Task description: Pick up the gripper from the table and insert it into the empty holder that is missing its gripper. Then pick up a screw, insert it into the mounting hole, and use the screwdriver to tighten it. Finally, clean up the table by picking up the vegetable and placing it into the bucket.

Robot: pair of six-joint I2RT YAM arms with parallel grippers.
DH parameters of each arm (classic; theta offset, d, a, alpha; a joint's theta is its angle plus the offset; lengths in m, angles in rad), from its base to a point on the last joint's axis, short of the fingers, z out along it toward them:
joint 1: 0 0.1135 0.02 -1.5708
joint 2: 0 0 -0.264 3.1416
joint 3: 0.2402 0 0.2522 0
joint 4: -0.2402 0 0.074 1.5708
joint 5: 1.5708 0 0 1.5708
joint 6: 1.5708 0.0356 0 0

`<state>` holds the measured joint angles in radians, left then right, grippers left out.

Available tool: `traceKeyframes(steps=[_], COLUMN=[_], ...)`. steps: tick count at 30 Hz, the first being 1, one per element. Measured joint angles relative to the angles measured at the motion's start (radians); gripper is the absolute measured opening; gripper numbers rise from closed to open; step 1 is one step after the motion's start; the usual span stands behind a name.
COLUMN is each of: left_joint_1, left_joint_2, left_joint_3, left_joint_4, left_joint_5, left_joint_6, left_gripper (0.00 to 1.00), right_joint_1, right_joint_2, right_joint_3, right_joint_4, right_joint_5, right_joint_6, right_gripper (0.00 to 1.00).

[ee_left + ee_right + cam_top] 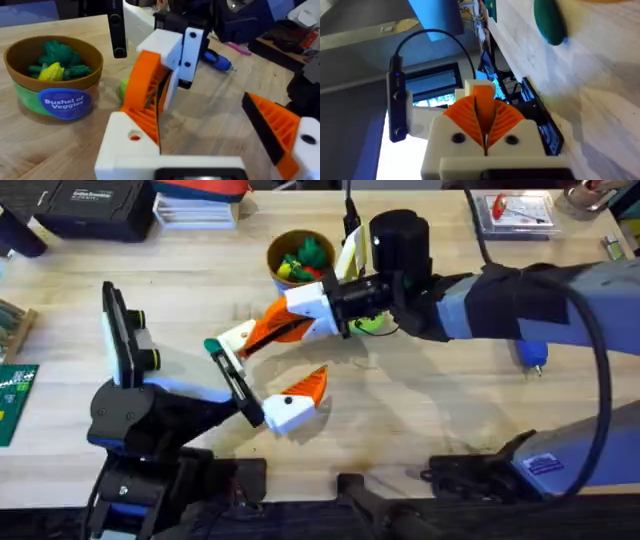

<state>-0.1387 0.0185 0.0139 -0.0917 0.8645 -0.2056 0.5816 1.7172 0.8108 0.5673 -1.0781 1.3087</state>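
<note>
Nearest the left wrist camera stands the holder [120,150], the white mount on one side of the left end effector [272,365]. That end effector is spread wide with nothing between its fingers. Its other mount carries an orange wedge of its own, well apart from the holder.

The gripper [146,122] rises out of the holder's top, and orange shows through the holder's mounting hole. The right end effector [484,107] reaches across the middle, and its orange pads are pressed together on the piece's upper end (as far as I can tell, since pads and piece are the same colour and the join is hard to read). I judge the insertion to be in hand and nearly done, with the piece seated or close to it but not released.

I see no screw in the mounting hole. The screwdriver [531,356] lies untouched on the tabletop [450,430], beyond the right arm's forearm and well apart from the holder. I cannot pick out a loose screw anywhere.

The clean-up is also untouched. A small green-and-yellow vegetable [375,324] lies on the wood just beside the right wrist. The bucket [30,97] stands upright near it at the far side, already holding green and yellow toys. Fetching a screw, driving it and binning the vegetable all remain.
</note>
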Motion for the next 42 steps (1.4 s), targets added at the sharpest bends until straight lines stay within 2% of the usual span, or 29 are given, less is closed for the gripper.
traceKeyframes(steps=[20,29,33,42], left_joint_1=[0.008,0.008,0.006,0.001], left_joint_2=[0.000,0.000,0.000,-0.008], left_joint_3=[0.000,0.000,0.000,0.000], left_joint_4=[-0.001,-0.001,-0.002,-0.004], left_joint_5=[-0.024,-0.023,0.004,0.039], left_joint_6=[-0.007,-0.001,0.009,0.042], left_gripper=[0.986,0.986,0.986,0.986], right_joint_1=[0.044,0.047,0.053,0.025], right_joint_2=[0.000,0.000,0.000,0.009], right_joint_3=[0.002,0.002,0.002,0.002], right_joint_4=[0.012,0.010,0.009,0.001], right_joint_5=[0.088,0.097,0.090,0.009], right_joint_6=[-0.016,-0.057,-0.073,-0.086], right_gripper=[0.013,0.145,0.214,0.362])
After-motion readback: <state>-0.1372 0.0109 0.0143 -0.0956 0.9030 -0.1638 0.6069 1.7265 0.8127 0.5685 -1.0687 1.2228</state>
